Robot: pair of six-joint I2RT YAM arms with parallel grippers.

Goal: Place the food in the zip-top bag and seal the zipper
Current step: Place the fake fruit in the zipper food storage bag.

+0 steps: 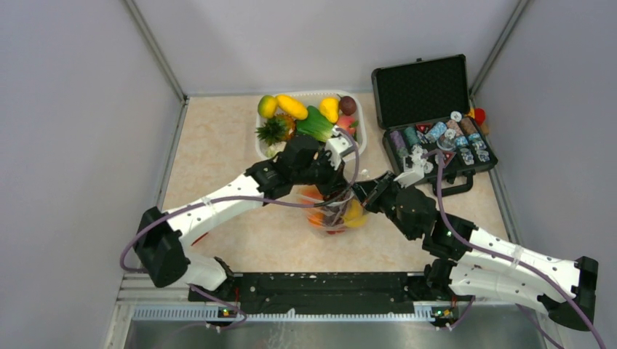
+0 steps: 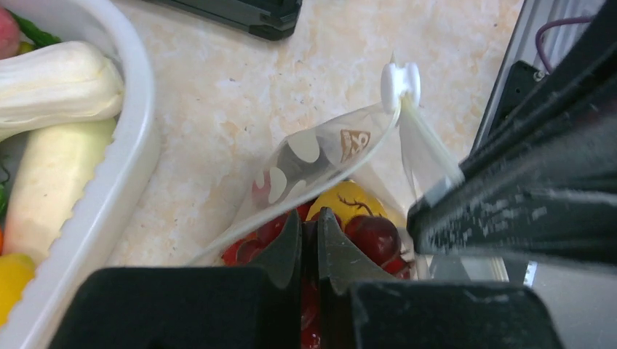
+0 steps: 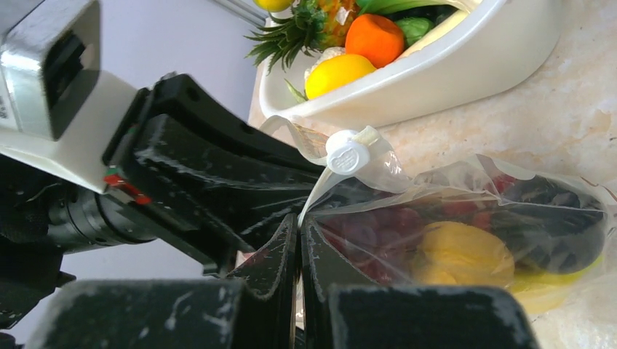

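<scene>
Bag point(image 1: 335, 218) pinched at its top edge, just on the robot's side of the white tub point(image 3: 466, 65).
It lies on the bench point(image 2: 240, 87) with food point(image 3: 455, 254) inside (yellow and dark red fruit). The right end effector point(image 3: 299, 243) is clamped narrow on the zipper point(image 3: 320, 190) below the white slider point(image 3: 348, 153). The left end effector point(image 2: 309, 236) is pressed together over the bag's mouth; whether it grips film cannot be told.
</scene>
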